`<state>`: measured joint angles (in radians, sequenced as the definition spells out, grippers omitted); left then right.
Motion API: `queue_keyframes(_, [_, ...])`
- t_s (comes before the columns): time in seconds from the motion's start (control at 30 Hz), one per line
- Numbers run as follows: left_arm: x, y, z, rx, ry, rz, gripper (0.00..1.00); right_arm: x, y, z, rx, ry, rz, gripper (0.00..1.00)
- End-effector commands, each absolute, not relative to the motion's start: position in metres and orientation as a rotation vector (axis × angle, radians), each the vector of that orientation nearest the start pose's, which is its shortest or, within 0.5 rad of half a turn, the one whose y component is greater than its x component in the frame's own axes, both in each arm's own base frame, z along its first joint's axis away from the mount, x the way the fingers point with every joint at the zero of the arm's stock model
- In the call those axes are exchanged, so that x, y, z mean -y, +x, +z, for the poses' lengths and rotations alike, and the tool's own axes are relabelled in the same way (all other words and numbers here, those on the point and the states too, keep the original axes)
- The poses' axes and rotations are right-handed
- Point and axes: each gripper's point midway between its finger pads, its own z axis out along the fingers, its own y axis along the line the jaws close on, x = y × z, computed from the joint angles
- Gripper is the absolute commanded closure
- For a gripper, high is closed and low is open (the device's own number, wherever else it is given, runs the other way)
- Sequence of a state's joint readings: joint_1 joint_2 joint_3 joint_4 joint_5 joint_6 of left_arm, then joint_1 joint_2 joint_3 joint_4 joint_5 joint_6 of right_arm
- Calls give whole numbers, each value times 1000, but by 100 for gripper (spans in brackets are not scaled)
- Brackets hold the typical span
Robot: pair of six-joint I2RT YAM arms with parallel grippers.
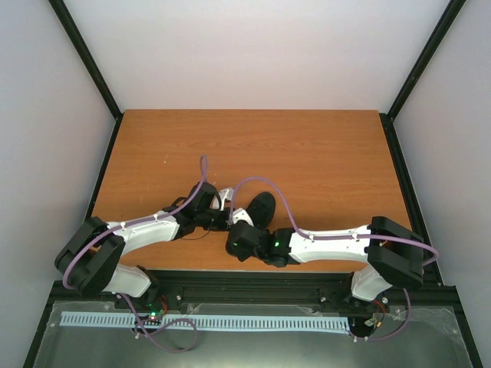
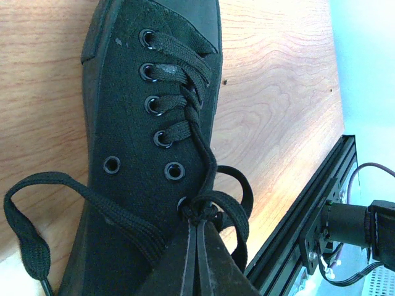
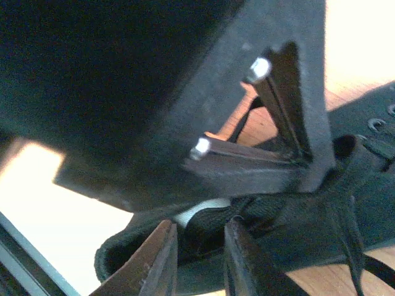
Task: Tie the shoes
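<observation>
Shoe (image 2: pixel 123 123) sits just beyond left claw (image 2: pixel 197 225), clamped on its laces (image 2: pixel 179 132); unclear for right claw (image 3: pixel 200 231).

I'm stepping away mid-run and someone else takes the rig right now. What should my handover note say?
Left gripper: fingers shut on the laces where they cross near the top eyelets.
Right gripper: fingers apart at the heel opening of the shoe; whether they grip is unclear.
The shoe lies on the table, between both arms.
Done: laced, crossing pinched, a loop on one side, a loose lace end on the other.
Left: no finished bow shows; form and tighten it.
</observation>
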<state>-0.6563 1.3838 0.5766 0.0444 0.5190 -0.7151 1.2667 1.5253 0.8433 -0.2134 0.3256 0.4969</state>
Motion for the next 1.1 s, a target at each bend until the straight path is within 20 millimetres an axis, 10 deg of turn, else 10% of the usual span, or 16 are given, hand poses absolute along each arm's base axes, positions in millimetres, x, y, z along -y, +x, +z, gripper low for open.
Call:
queue_keyframes(0.0, [275,228,88,-2559,180,-1202,99,-344,176,88,-2306,-715,325,82])
queue_keyframes(0.13, [275,228,89,-2558,183,-1199,99,-340,178,92,-2295,-696,321,97])
queue_keyframes(0.43, [269,229,85,-2564,208,-1163,99,-328,186,115,-2265,-677,465,97])
queue_keyframes(1.07, [254,236,97,-2520,173,-1112,99,-293,199,95,-2357,-590,794,97])
